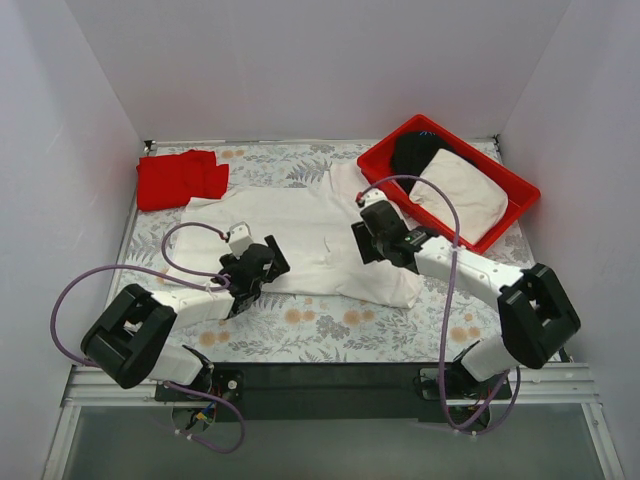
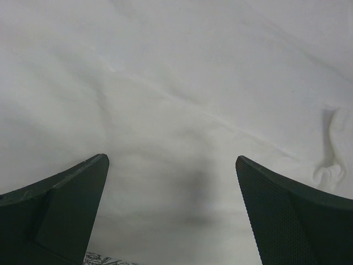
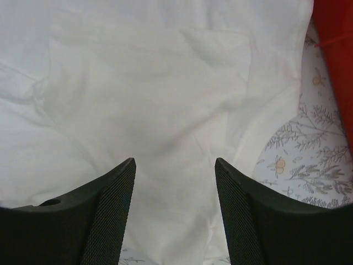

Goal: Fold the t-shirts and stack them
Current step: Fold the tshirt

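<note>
- The table cover (image 1: 330, 330), a pale cloth printed with leaves and flowers, fills the floor of the white-walled cell. It also shows in the right wrist view (image 3: 309, 165).
- The white t-shirt (image 1: 310, 235) lies spread across the middle of the cover, rumpled and partly folded over on itself. Its near right corner reaches toward the right arm. It fills nearly all of the left wrist view (image 2: 176, 83) and most of the right wrist view (image 3: 165, 83).
- The red tray (image 1: 512, 218) sits at the far right corner, turned at an angle. Its near corner is just beside the white shirt's edge.
- An off-white garment (image 1: 460, 195) lies folded in the tray, on the near side.
- The red t-shirt (image 1: 180, 178) lies folded at the far left of the cover, just beside the white shirt's far left corner.
- A black garment (image 1: 415, 150) is bunched in the tray's far end, touching the off-white one.
- The left gripper (image 1: 272, 255) hangs over the white shirt's near left part. Its fingers are spread wide (image 2: 171, 160), with only flat cloth beneath them and nothing pinched.
- The right gripper (image 1: 360, 243) is over the shirt's right half. Its fingers stand apart (image 3: 175, 161), with no fold caught between them.
</note>
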